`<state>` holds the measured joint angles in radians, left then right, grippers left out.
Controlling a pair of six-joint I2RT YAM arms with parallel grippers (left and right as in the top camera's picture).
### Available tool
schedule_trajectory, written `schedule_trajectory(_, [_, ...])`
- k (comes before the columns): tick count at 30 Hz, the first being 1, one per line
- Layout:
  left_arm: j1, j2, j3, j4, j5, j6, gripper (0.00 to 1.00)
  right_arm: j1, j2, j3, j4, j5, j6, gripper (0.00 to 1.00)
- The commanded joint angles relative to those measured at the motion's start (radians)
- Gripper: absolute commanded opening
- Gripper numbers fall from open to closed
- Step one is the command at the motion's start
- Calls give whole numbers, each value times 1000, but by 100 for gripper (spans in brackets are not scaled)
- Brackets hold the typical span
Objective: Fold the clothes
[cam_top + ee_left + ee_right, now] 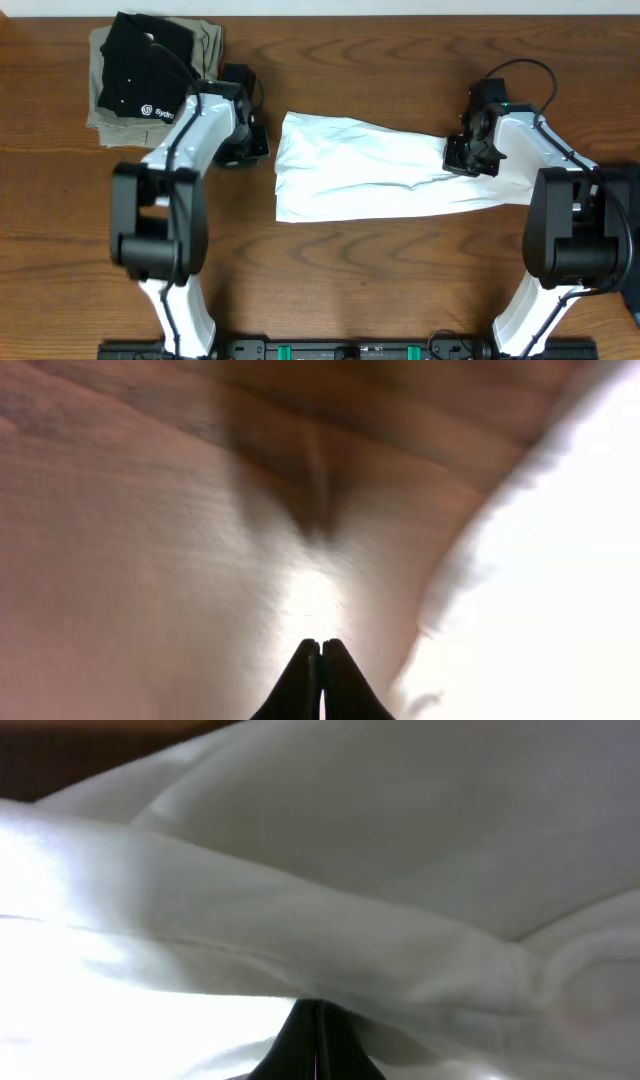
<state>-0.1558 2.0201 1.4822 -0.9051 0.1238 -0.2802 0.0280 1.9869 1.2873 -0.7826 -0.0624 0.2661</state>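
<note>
Two tabletop robot arms, the left arm (190, 130) and right arm (550, 150), wear glossy white shells over bulky black cylindrical joints. Thin black cables (535, 68) loop above the matte black left gripper (255, 150) and right gripper (458, 160), whose fingers (300, 685) taper to points.

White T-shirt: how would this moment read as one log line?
white T-shirt: wrinkled, on table | left gripper: shut, beside shirt | right gripper: shut, against shirt fold

surface: wooden table (330, 280) | centre: white T-shirt (360, 170) | far-left corner: khaki garment (208, 40)
</note>
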Motion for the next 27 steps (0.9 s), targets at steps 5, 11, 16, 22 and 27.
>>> schedule_trajectory(5, [-110, -126, -8, 0, 187, -35, 6, 6, -5, 14, 2, -46, -13, 1])
schedule_trajectory(11, [-203, -47, -30, 55, 206, -75, 6, 6, -5, 14, 0, -59, -12, 1])
schedule_trajectory(16, [-221, 23, -31, 75, 204, -99, 6, 6, -5, 14, -11, -63, -13, 1])
schedule_trajectory(22, [-188, 80, -32, 96, 189, -91, 6, 6, -5, 14, -20, -62, -13, 1])
schedule_trajectory(27, [-154, 85, -39, 83, 43, -83, 6, 6, -5, 14, -22, -62, -21, 1])
